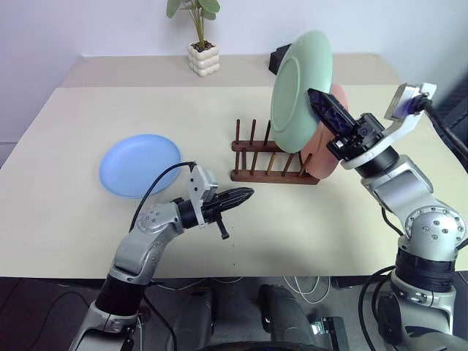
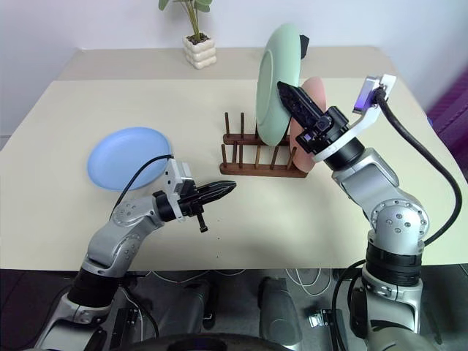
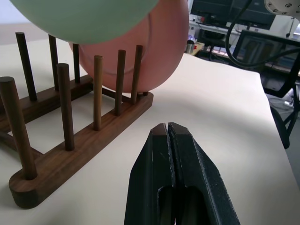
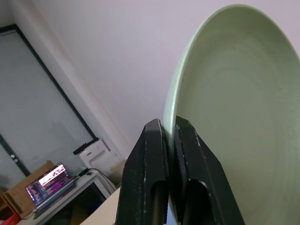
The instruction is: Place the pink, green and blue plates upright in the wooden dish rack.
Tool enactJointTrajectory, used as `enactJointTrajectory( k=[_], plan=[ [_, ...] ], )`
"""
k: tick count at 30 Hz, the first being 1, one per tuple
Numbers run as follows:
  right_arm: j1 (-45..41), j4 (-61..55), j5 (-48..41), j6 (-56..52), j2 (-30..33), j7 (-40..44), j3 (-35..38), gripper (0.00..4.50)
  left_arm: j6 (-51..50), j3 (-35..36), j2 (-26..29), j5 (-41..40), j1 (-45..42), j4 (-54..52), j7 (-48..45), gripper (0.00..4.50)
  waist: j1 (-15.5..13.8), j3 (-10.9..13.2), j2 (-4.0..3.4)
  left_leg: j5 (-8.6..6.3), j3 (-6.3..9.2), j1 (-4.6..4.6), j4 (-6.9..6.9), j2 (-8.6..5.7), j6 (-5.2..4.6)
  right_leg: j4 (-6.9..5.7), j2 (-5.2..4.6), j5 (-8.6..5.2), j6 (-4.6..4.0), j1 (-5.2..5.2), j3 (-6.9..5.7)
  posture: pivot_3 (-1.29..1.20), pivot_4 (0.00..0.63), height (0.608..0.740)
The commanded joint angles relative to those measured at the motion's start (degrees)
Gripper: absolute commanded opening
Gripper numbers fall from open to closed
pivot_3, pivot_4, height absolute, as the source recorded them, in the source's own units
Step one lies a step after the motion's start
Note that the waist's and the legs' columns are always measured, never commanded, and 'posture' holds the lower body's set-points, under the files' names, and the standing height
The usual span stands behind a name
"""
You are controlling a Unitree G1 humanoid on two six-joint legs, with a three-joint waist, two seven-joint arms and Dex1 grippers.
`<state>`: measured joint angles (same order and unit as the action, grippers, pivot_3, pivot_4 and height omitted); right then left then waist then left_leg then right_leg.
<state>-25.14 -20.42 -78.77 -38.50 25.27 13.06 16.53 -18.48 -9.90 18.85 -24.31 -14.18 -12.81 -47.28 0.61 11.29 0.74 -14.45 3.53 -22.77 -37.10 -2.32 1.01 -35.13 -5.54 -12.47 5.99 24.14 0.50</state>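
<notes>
Nearest, the left gripper (image 1: 245, 195) hovers low over the cream worktop (image 1: 66, 212), pointing level toward the near end of the rack; its jaws are pressed together on nothing, as the left wrist view shows plainly.

To its left and a little farther back, the blue plate (image 1: 139, 164) lies flat on the worktop, well apart from the rack and not yet handled.

Beyond the left gripper stands the wooden dish rack (image 1: 274, 159), two dark rails with rows of upright pegs. The pink plate (image 1: 325, 157) already stands on edge at the rack's right end, seated between pegs.

Above the rack, the right gripper (image 1: 319, 103) has its jaws clamped on the rim of the green plate (image 1: 300, 84), one finger on each face, as the right wrist view confirms. The plate is held upright and tilted slightly, in the air just left of the pink plate, its lower edge above the pegs but not yet between them.

At the far edge sits a small potted plant (image 1: 202, 51) in a white pot, clear of the work.

The step in hand looks to be the second plate: slotting the green one beside the pink. The next move calls for lowering it so its bottom edge drops into a free gap between pegs on both rails, keeping it square to the rails and clear of the pink plate, then opening the jaws only once it rests. The blue plate remains for afterward.
</notes>
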Motion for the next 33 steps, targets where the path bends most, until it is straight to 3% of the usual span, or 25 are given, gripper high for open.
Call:
enactJointTrajectory(
  k=[1, 21, 24, 31, 33],
  plan=[
    [0.14, -0.33, 0.62, 0.6, -0.23, 0.79, 0.59, 0.05, 0.73, 1.0, 0.02, -0.75, -0.01, -1.68, 0.0, 0.0, 0.01, 0.0, 0.0, 0.0, 0.0, 0.0, 0.0, 0.0, 0.0, 0.0, 0.0, 0.0, 0.0, 0.0, 0.0, 0.0, 0.15, 0.731],
    [1.56, 1.71, 3.15, -2.05, 0.03, 1.18, 0.15, 0.05, 0.88, 0.92, 0.11, -0.4, -0.06, -1.45, 0.21, 0.0, 0.0, 0.0, 0.0, 0.0, -0.01, -0.07, -0.01, 0.0, 0.0, 0.0, 0.0, 0.0, 0.0, 0.07, 0.0, 0.0, 0.15, 0.731],
    [1.41, 1.87, 3.23, -2.27, 0.03, 1.29, 0.27, 0.98, 0.85, 0.9, 0.09, -0.38, -0.07, -1.46, 0.29, 0.0, 0.0, 0.0, 0.0, 0.0, 0.0, -0.08, -0.01, 0.0, 0.0, 0.0, 0.0, 0.01, 0.02, 0.08, 0.0, 0.0, 0.15, 0.731],
    [0.5, 0.94, 3.26, -2.29, 0.04, 0.14, 0.2, 4.36, 0.84, 0.87, 0.1, -0.42, 0.05, -1.61, 0.32, 0.0, 0.01, 0.0, 0.0, 0.0, -0.01, -0.08, -0.01, 0.0, 0.0, 0.0, 0.01, 0.01, 0.02, 0.09, 0.0, 0.0, 0.15, 0.731],
    [0.31, 0.66, 3.91, -1.83, 0.12, 0.5, 0.16, 4.44, 0.83, 0.87, 0.1, -0.44, 0.03, -1.6, 0.3, 0.0, 0.01, 0.0, 0.0, 0.0, -0.01, -0.08, -0.01, 0.0, 0.0, 0.0, 0.0, 0.01, 0.02, 0.09, 0.0, 0.0, 0.15, 0.731]
  ],
)
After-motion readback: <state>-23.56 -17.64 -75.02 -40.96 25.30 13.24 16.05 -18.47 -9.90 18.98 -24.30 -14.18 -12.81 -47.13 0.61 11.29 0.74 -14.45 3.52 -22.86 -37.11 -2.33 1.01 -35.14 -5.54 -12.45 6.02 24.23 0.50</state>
